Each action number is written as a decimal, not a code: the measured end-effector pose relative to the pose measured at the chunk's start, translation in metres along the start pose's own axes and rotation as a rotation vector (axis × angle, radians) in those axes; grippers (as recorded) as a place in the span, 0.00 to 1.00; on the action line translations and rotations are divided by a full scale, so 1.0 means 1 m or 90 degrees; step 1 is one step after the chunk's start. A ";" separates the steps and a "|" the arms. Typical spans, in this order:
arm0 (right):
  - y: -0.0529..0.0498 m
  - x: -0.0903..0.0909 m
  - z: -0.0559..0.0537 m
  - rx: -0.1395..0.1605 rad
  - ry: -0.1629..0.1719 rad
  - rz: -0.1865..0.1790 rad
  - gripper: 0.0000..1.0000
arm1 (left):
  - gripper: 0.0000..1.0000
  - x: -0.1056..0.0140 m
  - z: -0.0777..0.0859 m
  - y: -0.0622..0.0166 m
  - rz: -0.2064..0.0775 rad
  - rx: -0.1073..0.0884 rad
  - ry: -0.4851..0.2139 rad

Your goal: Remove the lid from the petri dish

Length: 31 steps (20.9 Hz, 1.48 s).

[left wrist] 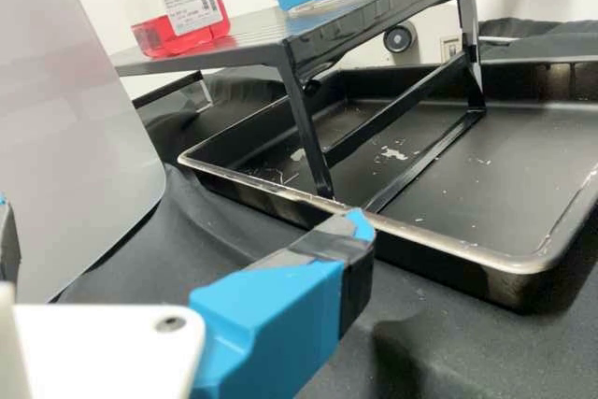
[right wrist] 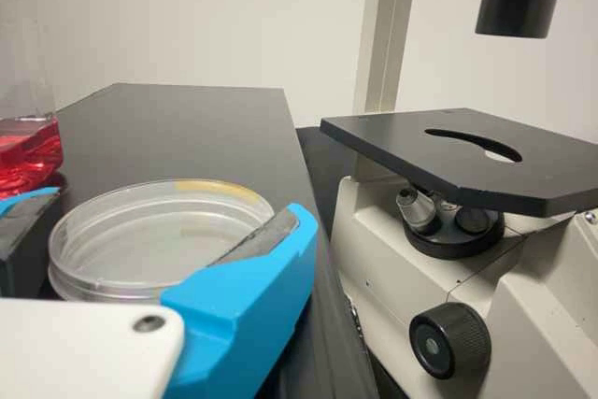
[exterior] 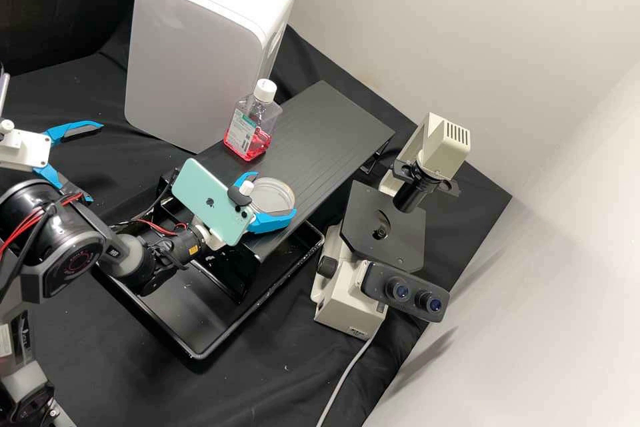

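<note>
From above, my right gripper (exterior: 270,200) lies level over the raised platform (exterior: 333,127), fingers parted to bracket the petri dish (exterior: 275,191) near its front edge, which I judge suits a side grip on the lid. My left gripper (exterior: 87,160), spread wide, hangs clear. Its wrist sits low beside the tray (left wrist: 280,195). Close up, the lid (right wrist: 159,226) is on the dish, between my right pads.

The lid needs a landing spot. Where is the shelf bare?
The far half of the shelf, between the bottle and the microscope, is bare. The near end is crowded by the dish and the right gripper.
</note>
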 end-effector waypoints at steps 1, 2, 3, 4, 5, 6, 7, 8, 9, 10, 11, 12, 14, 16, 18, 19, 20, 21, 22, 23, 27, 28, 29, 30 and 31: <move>0.000 -0.001 0.000 0.000 0.001 0.001 0.00 | 1.00 0.000 0.000 0.0000 0.000 0.000 0.000; 0.000 -0.003 0.000 0.000 0.000 0.002 0.00 | 1.00 0.001 0.000 0.0005 0.002 0.000 0.000; 0.001 -0.005 0.000 0.001 0.001 0.003 0.00 | 1.00 0.002 0.000 0.0015 0.005 0.000 0.000; 0.003 -0.006 0.001 0.008 -0.002 0.006 0.00 | 1.00 0.002 0.000 0.0019 0.006 0.000 0.000; 0.004 -0.007 0.002 0.017 -0.002 0.007 0.00 | 1.00 0.002 0.000 0.0019 0.006 0.000 0.000; 0.005 -0.008 0.002 0.022 -0.004 0.009 0.00 | 1.00 0.002 0.000 0.0019 0.006 0.000 0.000; 0.007 -0.009 0.001 0.024 0.001 0.015 0.00 | 1.00 0.002 0.000 0.0019 0.006 0.000 0.000; 0.008 -0.011 0.002 0.028 0.000 0.017 0.00 | 1.00 0.002 0.000 0.0019 0.006 0.000 0.000; 0.009 -0.011 0.001 0.031 0.001 0.020 0.00 | 1.00 0.002 0.000 0.0019 0.006 0.000 0.000; 0.009 -0.012 0.001 0.031 0.003 0.020 0.00 | 1.00 0.002 0.000 0.0019 0.006 0.000 0.000; 0.009 -0.013 0.001 0.030 0.003 0.021 0.00 | 1.00 0.002 0.000 0.0019 0.006 0.000 0.000; 0.009 -0.013 0.002 0.028 0.004 0.020 0.00 | 1.00 0.002 0.000 0.0019 0.006 0.000 0.000; 0.011 -0.014 0.000 0.028 0.007 0.024 0.00 | 1.00 0.002 0.000 0.0019 0.006 0.000 0.000; 0.012 -0.014 0.000 0.028 0.009 0.026 0.00 | 1.00 0.002 0.000 0.0019 0.006 0.000 0.000; 0.012 -0.014 0.000 0.028 0.009 0.026 0.00 | 1.00 0.002 0.000 0.0019 0.006 0.000 0.000; 0.012 -0.014 0.000 0.028 0.009 0.026 0.00 | 1.00 0.002 0.000 0.0019 0.006 0.000 0.000; 0.012 -0.014 0.000 0.028 0.009 0.026 0.00 | 1.00 0.002 0.000 0.0019 0.006 0.000 0.000; 0.012 -0.014 0.000 0.028 0.009 0.026 0.00 | 1.00 0.002 0.000 0.0019 0.006 0.000 0.000; 0.012 -0.014 0.000 0.028 0.009 0.026 0.00 | 1.00 0.002 0.000 0.0019 0.006 0.000 0.000; 0.012 -0.014 0.000 0.028 0.009 0.026 0.00 | 1.00 0.002 0.000 0.0019 0.006 0.000 0.000; 0.012 -0.014 0.000 0.028 0.009 0.026 0.00 | 1.00 0.002 0.000 0.0019 0.006 0.000 0.000; 0.011 -0.014 -0.001 0.028 0.010 0.025 0.00 | 1.00 0.002 0.000 0.0019 0.006 0.000 0.000; 0.011 -0.014 -0.001 0.028 0.010 0.023 0.00 | 1.00 0.002 0.000 0.0019 0.006 0.000 0.000; 0.010 -0.014 -0.001 0.028 0.010 0.021 0.00 | 1.00 0.002 0.000 0.0019 0.006 0.000 0.000; 0.008 -0.013 -0.001 0.028 0.010 0.017 0.00 | 1.00 0.002 0.000 0.0019 0.006 0.000 0.000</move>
